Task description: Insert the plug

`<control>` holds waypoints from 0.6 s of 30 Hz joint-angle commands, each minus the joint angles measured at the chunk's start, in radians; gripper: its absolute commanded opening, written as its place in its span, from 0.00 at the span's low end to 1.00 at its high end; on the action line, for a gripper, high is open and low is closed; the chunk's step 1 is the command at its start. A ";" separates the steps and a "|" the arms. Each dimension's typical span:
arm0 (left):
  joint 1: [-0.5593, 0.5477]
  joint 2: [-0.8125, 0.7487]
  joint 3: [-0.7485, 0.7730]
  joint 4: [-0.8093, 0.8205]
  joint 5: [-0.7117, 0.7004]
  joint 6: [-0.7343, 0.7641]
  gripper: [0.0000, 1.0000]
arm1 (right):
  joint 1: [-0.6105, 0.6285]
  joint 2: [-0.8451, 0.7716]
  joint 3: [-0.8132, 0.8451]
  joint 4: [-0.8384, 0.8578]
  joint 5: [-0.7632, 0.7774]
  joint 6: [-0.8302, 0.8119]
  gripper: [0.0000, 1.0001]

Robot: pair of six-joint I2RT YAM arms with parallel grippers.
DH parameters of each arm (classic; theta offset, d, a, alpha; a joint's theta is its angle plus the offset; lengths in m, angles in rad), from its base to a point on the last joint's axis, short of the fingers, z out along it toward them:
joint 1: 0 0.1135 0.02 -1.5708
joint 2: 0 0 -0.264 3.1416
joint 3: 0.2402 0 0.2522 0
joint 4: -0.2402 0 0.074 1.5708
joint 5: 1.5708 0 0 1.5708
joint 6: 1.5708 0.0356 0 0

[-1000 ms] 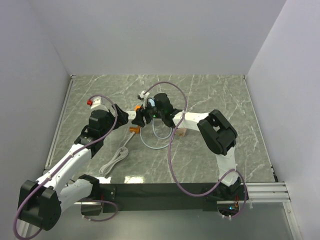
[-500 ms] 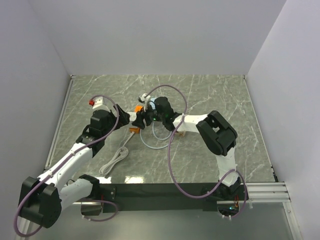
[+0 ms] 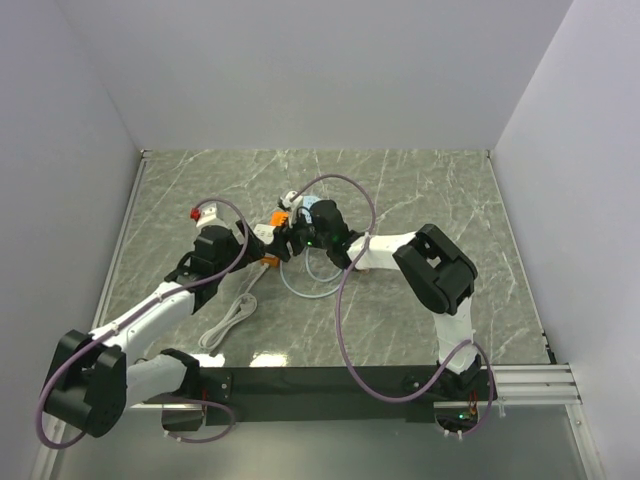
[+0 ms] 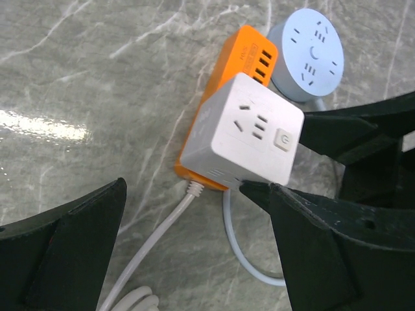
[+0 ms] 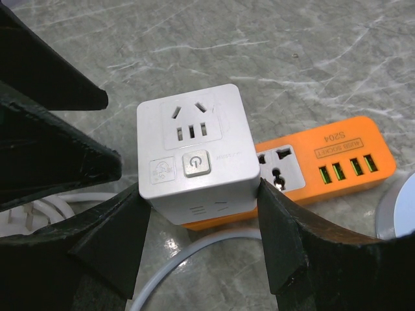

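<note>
A white cube plug adapter point(image 5: 194, 152) with a power button sits over the cable end of an orange power strip point(image 5: 324, 165); its prongs are hidden. My right gripper point(image 5: 201, 227) is shut on the cube, one finger on each side. In the left wrist view the cube point(image 4: 243, 129) covers the near end of the strip point(image 4: 245, 57). My left gripper point(image 4: 194, 253) is open wide just in front of it, its right finger point(image 4: 324, 240) still short of the cube's lower corner. In the top view both grippers, the left point(image 3: 256, 242) and the right point(image 3: 284, 238), are close together at the cube point(image 3: 266, 232).
A round light-blue socket point(image 4: 311, 48) lies past the strip, its pale cable point(image 3: 305, 285) looping toward the near side. The strip's white cable point(image 4: 155, 236) runs to a coil point(image 3: 228, 320) at the near left. Grey walls enclose the marble table point(image 3: 430, 190).
My left arm has come down, bringing its open gripper close to the cube. My right gripper has stayed shut on the cube and shifted only slightly.
</note>
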 commanded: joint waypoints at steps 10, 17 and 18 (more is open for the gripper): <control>-0.003 0.095 0.039 0.082 -0.102 -0.012 0.96 | 0.015 -0.039 -0.058 -0.023 0.014 -0.012 0.00; -0.003 0.103 0.028 0.077 -0.091 -0.018 0.91 | 0.013 -0.047 -0.073 -0.019 0.032 -0.008 0.00; -0.003 0.099 0.025 0.074 -0.091 -0.018 0.91 | 0.015 -0.047 -0.076 -0.021 0.035 -0.009 0.00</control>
